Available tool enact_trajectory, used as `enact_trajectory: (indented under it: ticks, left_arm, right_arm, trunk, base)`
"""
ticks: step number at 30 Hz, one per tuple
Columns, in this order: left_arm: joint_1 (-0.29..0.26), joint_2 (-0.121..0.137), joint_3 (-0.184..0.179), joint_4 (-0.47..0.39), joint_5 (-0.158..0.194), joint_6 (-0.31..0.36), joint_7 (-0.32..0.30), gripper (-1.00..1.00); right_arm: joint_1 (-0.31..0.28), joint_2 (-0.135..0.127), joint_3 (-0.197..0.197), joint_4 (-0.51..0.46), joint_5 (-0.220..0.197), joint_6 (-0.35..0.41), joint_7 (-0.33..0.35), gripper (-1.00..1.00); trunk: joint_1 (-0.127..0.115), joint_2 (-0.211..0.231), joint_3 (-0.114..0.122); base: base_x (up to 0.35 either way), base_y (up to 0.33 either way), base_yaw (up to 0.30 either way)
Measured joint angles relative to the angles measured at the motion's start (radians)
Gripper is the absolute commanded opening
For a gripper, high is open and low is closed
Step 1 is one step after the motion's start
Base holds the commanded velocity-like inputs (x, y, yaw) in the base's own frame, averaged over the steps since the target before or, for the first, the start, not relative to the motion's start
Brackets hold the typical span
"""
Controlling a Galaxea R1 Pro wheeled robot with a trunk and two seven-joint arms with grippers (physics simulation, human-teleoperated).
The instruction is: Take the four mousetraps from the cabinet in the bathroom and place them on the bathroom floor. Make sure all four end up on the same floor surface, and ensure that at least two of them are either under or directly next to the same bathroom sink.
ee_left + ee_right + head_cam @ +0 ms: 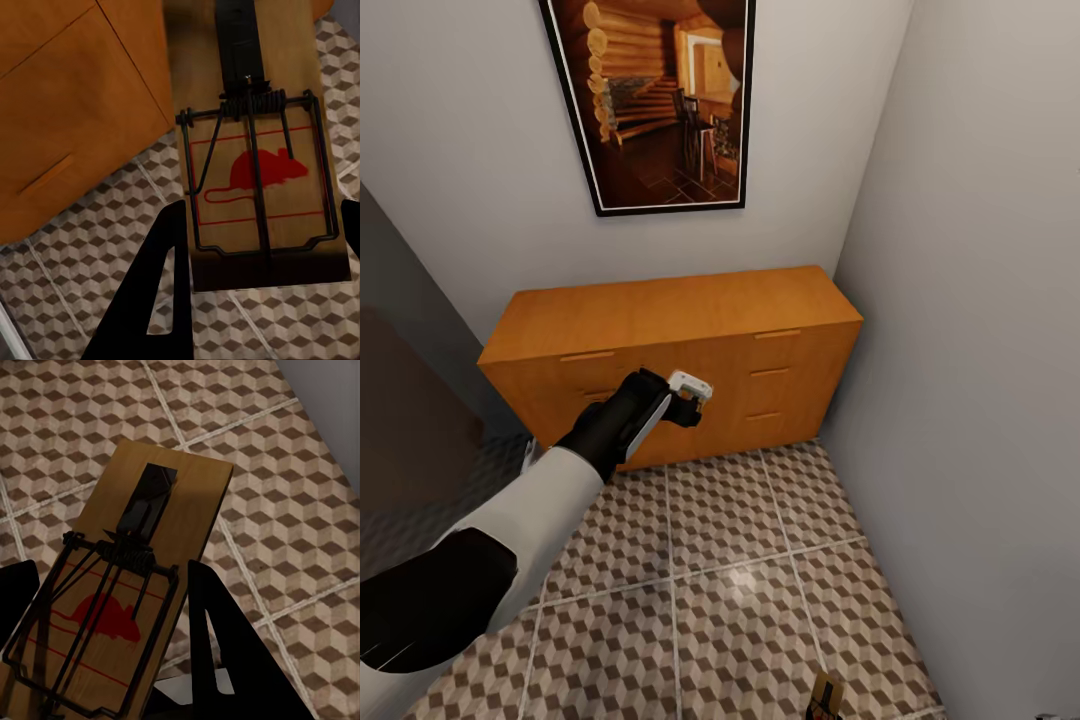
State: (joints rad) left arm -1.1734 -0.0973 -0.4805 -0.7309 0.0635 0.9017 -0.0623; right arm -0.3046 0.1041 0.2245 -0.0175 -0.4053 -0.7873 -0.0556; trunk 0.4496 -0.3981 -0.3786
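Left wrist view: left claw (259, 259) grips a mousetrap (259, 187) beside the cabinet (67, 112). Right claw (112, 637) grips another mousetrap (127, 607). Next, both probably go to the tiled floor.

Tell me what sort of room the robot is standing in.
Probably a narrow corner of a home, maybe a bathroom or hall, though no fixtures confirm it: cube-patterned floor tiles, a low wooden cabinet against plain walls, and a framed picture above it.

Plain grey walls (960, 250) meet in a corner; a black-framed picture of a log-cabin interior (660, 100) hangs on the left-hand one
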Motion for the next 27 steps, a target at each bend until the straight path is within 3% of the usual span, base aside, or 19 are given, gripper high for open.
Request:
enact_trajectory:
  ticks: [4,7,8,11,15,19,24,27]
  left_arm:
    - [0.007,-0.011,-0.001,0.172,0.002,-0.156,-0.002,-1.0]
    - [0.011,-0.033,0.001,0.407,0.002,-0.38,-0.002,-1.0]
    - [0.011,-0.037,0.001,0.452,0.002,-0.423,-0.001,-1.0]
    - [0.011,-0.048,0.0,0.687,0.002,-0.674,-0.003,-1.0]
    - [0.052,-0.046,0.0,0.782,0.004,-0.839,-0.021,-1.0]
    - [0.132,-0.041,0.001,0.8,0.004,-0.889,-0.024,-1.0]
    - [0.274,-0.01,0.003,0.804,0.004,-0.996,-0.024,-1.0]
    - [0.359,0.015,0.003,0.805,0.004,-1.052,-0.023,-1.0]
  right_arm:
    - [0.0,-0.001,0.0,0.0,0.0,0.0,0.0,-1.0]
    - [0.0,-0.001,0.0,0.0,0.0,0.0,-0.001,-1.0]
    - [0.0,-0.001,0.0,0.0,0.0,0.0,-0.001,-1.0]
    - [0.0,-0.002,0.0,0.0,0.0,0.0,-0.001,-1.0]
    - [0.0,-0.002,0.0,0.0,0.0,0.0,-0.001,-1.0]
    - [0.0,-0.003,0.0,0.0,0.001,0.0,0.0,-1.0]
    - [0.0,-0.015,0.004,0.0,0.004,-0.001,0.002,-1.0]
    - [0.0,-0.039,0.025,-0.002,0.014,-0.001,0.003,-1.0]
  trunk:
    - [0.0,0.0,0.0]
    - [0.0,0.0,0.0]
    - [0.0,0.0,0.0]
    - [0.0,0.0,0.0]
    - [0.0,0.0,0.0]
    - [0.0,0.0,0.0]
    - [0.0,0.0,0.0]
    - [0.0,0.0,0.0]
  base:
    - [-0.006,-0.002,0.0]
    - [-0.001,0.0,0.0]
    - [0.0,0.0,0.0]
    - [0.0,0.0,0.0]
    - [0.0,0.0,0.0]
    - [0.0,0.0,0.0]
    - [0.0,0.0,0.0]
    - [0.0,0.0,0.0]
